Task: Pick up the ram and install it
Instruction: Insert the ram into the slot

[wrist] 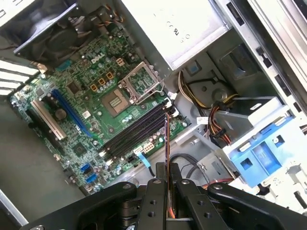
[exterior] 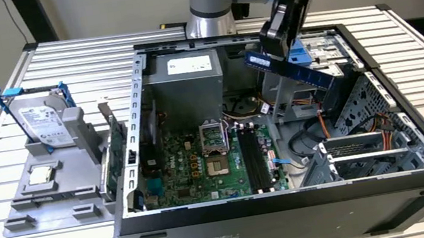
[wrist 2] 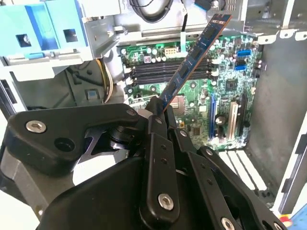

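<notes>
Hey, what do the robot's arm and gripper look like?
The arm is a silver-grey tube with light-blue joint caps and a black wrist section. The gripper is matte black: flat linked bars with rounded ends, fastened by silver screws.

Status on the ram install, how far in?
Done: pickup; the ram is in the air over the open case. In hand: the claw is shut on it near its middle, tilted above the motherboard. Left: seating; the memory slots are bare.
</notes>
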You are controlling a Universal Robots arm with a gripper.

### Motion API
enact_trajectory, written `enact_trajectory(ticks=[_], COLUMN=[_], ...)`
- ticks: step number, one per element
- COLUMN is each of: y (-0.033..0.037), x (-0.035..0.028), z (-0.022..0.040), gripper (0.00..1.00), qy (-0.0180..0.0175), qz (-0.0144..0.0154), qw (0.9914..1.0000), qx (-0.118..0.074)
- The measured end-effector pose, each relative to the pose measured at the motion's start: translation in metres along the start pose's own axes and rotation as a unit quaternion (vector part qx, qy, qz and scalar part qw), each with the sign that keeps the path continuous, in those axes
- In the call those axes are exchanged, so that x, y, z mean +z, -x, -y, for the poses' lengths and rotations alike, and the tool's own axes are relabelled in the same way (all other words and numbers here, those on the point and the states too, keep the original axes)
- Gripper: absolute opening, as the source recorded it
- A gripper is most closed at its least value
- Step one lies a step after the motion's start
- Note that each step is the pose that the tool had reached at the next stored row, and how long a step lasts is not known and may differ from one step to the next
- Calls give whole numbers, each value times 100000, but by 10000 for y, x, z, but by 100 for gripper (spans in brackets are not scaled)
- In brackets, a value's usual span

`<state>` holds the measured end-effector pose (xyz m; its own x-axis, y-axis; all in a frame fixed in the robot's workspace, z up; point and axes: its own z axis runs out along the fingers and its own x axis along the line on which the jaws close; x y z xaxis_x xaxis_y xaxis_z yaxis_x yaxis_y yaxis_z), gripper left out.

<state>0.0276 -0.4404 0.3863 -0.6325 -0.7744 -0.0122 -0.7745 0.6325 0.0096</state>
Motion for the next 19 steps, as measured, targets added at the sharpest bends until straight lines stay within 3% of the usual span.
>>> enact_trajectory(ticks=[6,10,14,19], y=[0,0,0,0], x=[0,1,1,2], z=[0,0,0,0], gripper=[0,0,0,0], qy=[-9,-39,-79,-126], qz=[9,26,25,34], qw=[99997,99947,99814,99545], qx=[722,3263,6099,9527])
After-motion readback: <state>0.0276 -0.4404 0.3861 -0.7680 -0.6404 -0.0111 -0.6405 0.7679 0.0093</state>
